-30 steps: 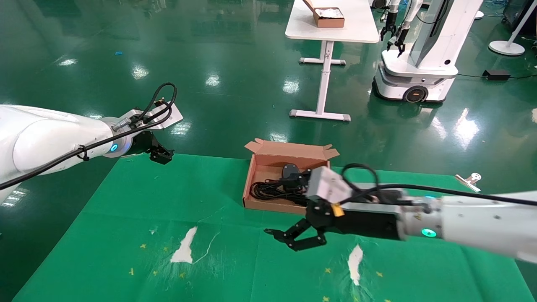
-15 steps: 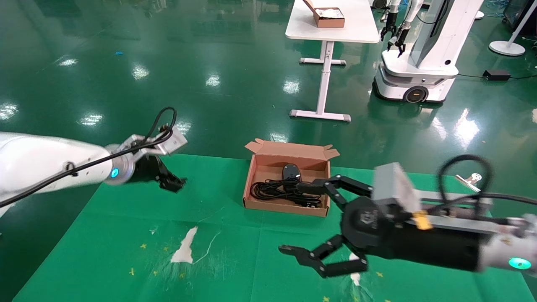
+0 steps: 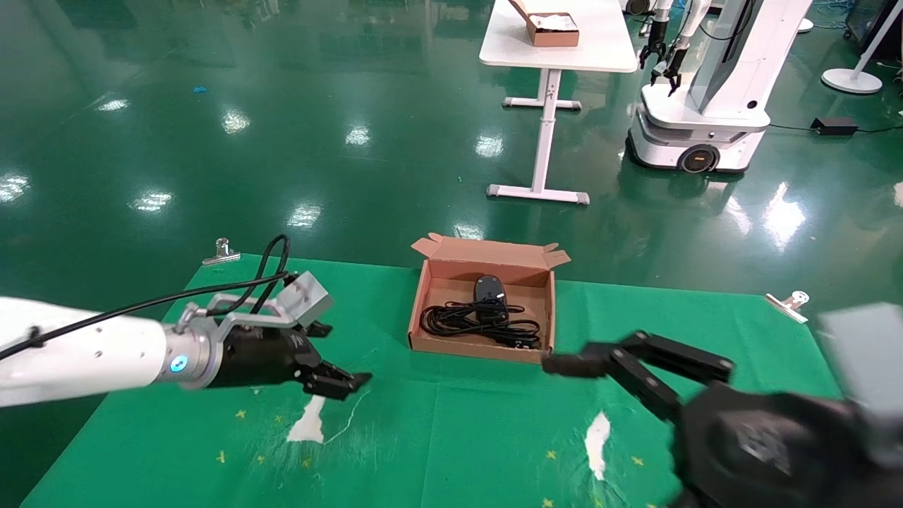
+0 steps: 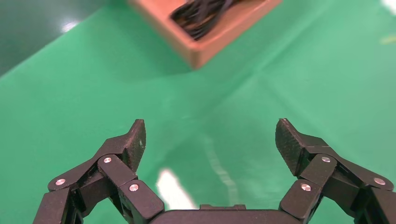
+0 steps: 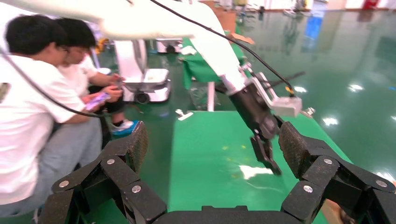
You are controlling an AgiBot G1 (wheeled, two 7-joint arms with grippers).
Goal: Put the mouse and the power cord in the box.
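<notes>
Mouse [image 3: 489, 288], power cord [image 3: 480, 322] in box [image 3: 432, 276]

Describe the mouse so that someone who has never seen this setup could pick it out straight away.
On the green cloth an open shallow cardboard box sits at the middle of the far edge. Inside, toward its far wall, lies the mouse: a small black oval body. The black power cord beside it is a spread of thin loops, not one solid rounded shape.
</notes>
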